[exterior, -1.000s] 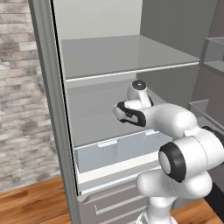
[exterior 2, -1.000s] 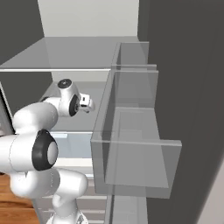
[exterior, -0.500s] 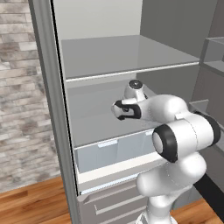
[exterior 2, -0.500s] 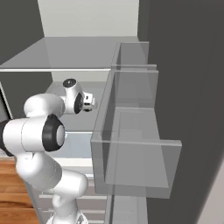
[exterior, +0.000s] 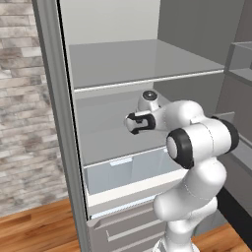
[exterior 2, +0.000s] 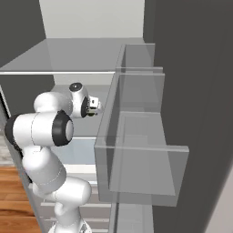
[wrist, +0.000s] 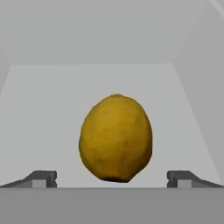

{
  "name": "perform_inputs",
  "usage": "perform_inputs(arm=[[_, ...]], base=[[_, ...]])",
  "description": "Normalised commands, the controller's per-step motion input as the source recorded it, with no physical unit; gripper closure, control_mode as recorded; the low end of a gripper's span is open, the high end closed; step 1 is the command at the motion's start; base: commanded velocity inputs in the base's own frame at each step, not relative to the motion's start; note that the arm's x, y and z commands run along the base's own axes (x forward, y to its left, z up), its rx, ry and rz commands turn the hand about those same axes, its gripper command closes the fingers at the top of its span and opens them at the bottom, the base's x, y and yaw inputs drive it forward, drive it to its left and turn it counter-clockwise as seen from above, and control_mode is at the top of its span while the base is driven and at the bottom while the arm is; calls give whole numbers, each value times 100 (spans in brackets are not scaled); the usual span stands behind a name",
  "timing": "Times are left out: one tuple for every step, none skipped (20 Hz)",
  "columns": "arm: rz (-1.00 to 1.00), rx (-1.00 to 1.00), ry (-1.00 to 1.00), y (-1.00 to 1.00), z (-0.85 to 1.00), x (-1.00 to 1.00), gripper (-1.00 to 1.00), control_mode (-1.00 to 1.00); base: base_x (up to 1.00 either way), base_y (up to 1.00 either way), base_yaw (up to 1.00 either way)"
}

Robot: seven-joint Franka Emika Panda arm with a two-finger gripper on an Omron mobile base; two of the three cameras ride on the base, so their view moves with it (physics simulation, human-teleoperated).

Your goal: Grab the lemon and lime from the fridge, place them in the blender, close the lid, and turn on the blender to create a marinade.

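Now the white arm has swung deeper into the tall grey fridge (exterior: 54, 123); its released end effector (wrist: 112, 178) brackets the dull yellow lemon (wrist: 116, 138), ready to grasp.

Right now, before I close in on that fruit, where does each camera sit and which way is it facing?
Left base view: behind the arm to its left, looking forward and down into the fridge; the white arm rises at lower right, reaching over a shelf.
Right base view: behind to the right, facing the same fridge interior past its door bins; the arm rises at lower left.
Hand view: on the hand, looking along the open gripper at the lemon, centred between the fingertips.
Both base views share the arm and shelves.
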Motion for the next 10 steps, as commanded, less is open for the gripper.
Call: perform_inputs(arm=[[0, 0, 0, 0, -11, 29, -100, -100], [0, 0, 0, 0, -12, 28, -100, -100], [0, 0, 0, 0, -14, 26, -100, -100], [0, 0, 0, 0, -15, 25, -100, -100], [0, 0, 0, 0, -17, 23, -100, -100], [0, 0, 0, 0, -21, 24, -100, -100], [0, 0, 0, 0, -21, 23, -100, -100], [0, 0, 0, 0, -21, 23, -100, -100], [0, 0, 0, 0, -25, 15, -100, -100], [0, 0, 0, 0, -41, 0, -100, -100]], base=[[0, 0, 0], [0, 0, 0], [0, 0, 0], [0, 0, 0], [0, 0, 0], [0, 0, 0], [0, 0, 0], [0, 0, 0], [0, 0, 0], [0, 0, 0]])
